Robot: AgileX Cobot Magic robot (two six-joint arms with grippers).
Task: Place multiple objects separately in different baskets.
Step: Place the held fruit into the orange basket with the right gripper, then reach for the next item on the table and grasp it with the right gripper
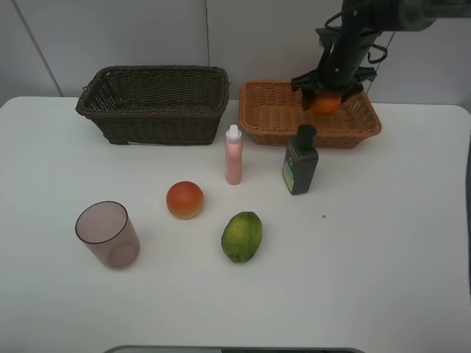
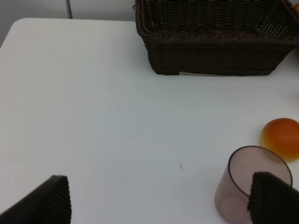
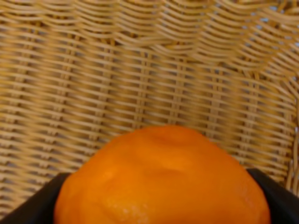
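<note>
Read from the high camera as a clock face with the far edge at twelve, the white table [image 1: 368,257] carried a dark brown basket [image 1: 154,125] at about eleven o'clock and a lighter orange-brown basket [image 1: 265,118] at about one o'clock, the two standing side by side with a narrow gap between them. The right gripper [image 1: 324,94] hung over the light basket's right half, its jaws clamped on the orange [image 1: 324,103]; the right wrist view showed the orange wedged between two dark fingers [image 3: 28,200] with wicker weave filling the background. Whether the orange touched the basket's floor could not be told. A pink bottle [image 1: 233,158] with a white cap stood upright near the table's middle, towards twelve, just in front of the gap between the baskets. A dark green bottle [image 1: 300,163] with a black cap stood upright at its three o'clock, in front of the light basket. A red-orange fruit [image 1: 185,199] lay at the pink bottle's seven o'clock, and a green fruit [image 1: 242,236] at its six o'clock. A translucent cup [image 1: 108,234] stood upright at about eight o'clock on the table. The left gripper [image 2: 161,205] appeared only in its own wrist view, jaws spread wide apart above the table, with the cup just beside one finger.
</note>
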